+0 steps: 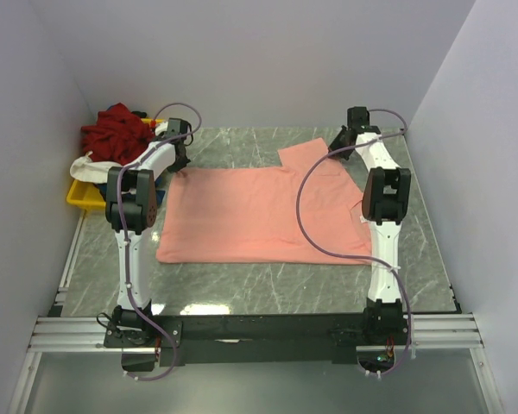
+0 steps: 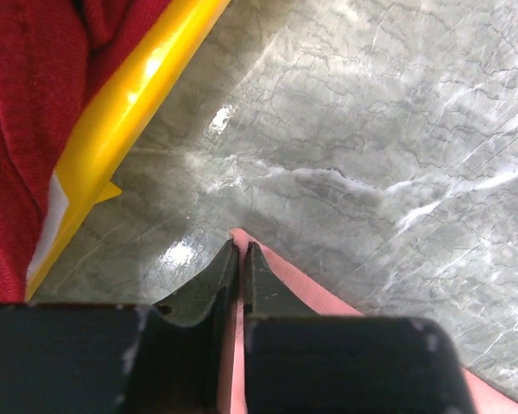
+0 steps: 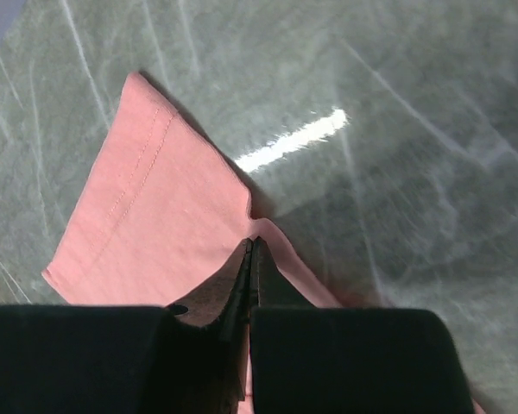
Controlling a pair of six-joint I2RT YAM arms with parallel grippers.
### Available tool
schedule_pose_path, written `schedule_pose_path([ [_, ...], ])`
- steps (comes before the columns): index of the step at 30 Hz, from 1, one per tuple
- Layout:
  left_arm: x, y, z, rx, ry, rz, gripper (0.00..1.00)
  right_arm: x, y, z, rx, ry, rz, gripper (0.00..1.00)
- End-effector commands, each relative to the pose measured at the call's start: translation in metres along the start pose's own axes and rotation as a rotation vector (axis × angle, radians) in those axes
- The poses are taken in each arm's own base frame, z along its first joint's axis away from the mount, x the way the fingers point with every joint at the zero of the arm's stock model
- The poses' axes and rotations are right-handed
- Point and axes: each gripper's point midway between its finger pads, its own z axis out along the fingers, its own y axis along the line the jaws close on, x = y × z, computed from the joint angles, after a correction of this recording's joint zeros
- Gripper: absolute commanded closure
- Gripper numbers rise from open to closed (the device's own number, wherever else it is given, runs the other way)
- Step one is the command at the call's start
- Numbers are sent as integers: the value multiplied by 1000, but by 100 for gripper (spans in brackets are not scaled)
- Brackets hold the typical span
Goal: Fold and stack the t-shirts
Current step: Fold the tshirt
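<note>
A salmon-pink t-shirt (image 1: 259, 216) lies spread flat on the marble table, one sleeve (image 1: 306, 153) pointing to the far side. My left gripper (image 1: 180, 162) is shut on the shirt's far left corner (image 2: 235, 235), which shows between the fingers in the left wrist view. My right gripper (image 1: 344, 147) is shut on the shirt's edge (image 3: 268, 231) where the sleeve (image 3: 147, 216) joins the body. A pile of dark red (image 1: 116, 131) and white (image 1: 91, 168) shirts sits at the far left.
A yellow plastic tray (image 1: 82, 197) under the pile stands by the left wall; its rim shows in the left wrist view (image 2: 129, 103) close to my left gripper. White walls enclose the table on three sides. Bare marble (image 1: 268, 285) lies in front of the shirt.
</note>
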Motion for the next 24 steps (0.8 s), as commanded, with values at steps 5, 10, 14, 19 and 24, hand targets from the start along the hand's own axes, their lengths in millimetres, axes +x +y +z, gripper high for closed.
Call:
schedule_pose_path([
  [5, -26, -8, -20, 34, -57, -19, 97, -41, 1, -47, -46, -131, 18, 100],
  [10, -35, -8, -31, 48, -92, -36, 99, -52, 7, -71, -81, -161, 14, 100],
  [14, -47, -2, -43, 49, -128, -57, 100, -56, 12, -90, -104, -184, 5, 100],
  [19, -60, 1, -55, 73, -171, -88, 100, -48, 9, -100, -118, -185, 10, 100],
  [24, -60, 0, -59, 98, -175, -93, 100, -35, 3, -106, -122, -166, 13, 100],
])
